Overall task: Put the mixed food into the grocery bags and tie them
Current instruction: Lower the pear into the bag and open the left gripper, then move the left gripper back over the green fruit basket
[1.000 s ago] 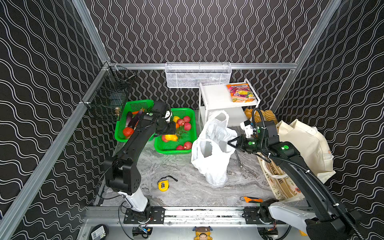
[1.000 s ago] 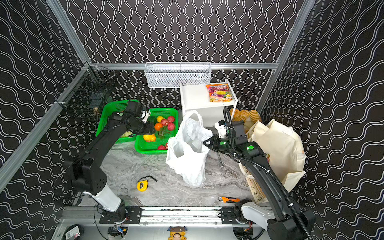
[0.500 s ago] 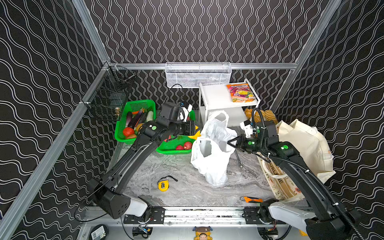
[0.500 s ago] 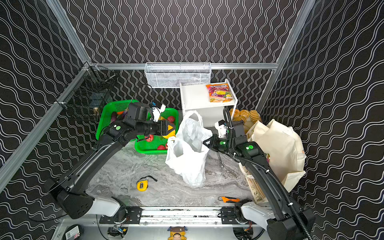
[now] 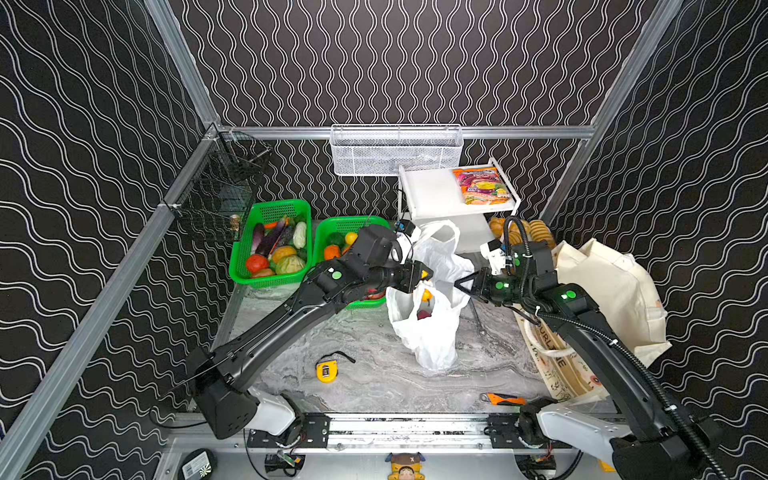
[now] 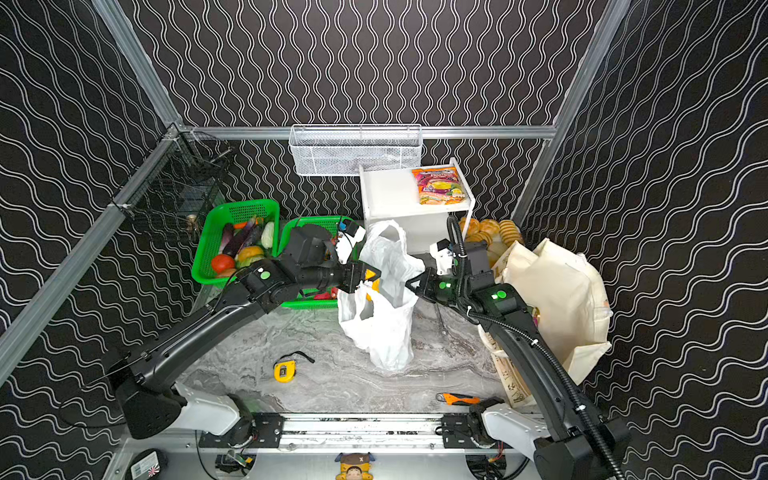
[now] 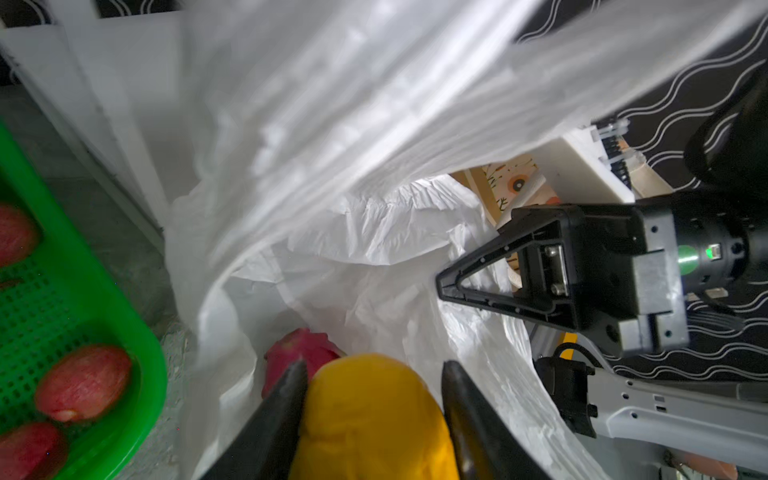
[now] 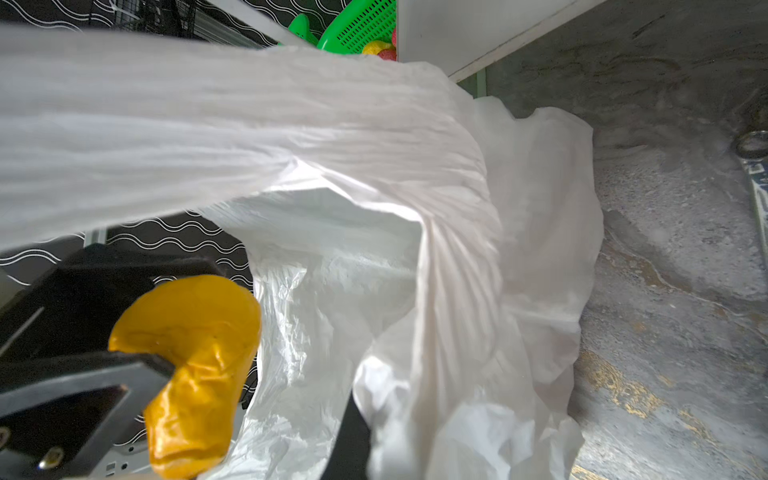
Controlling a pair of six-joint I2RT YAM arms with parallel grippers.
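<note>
White, crinkled plastic bag (image 5: pixel 428 336) gaping, yellow toy fruit (image 7: pixel 370 415) in left gripper (image 7: pixel 374 368)

Enclosure as seen in both top views. Black walls (image 5: pixel 395 62) printed with white wavy lines close three sides, framed by aluminium rails (image 5: pixel 519 132). The floor is a grey marbled tabletop (image 5: pixel 374 345), evenly lit. A white mesh basket (image 5: pixel 395 151) hangs from the back rail at 12 o'clock. A black wire basket (image 5: pixel 220 195) hangs from the side rail at 10 o'clock. A white shelf unit (image 5: pixel 428 195) stands at 1 o'clock.
</note>
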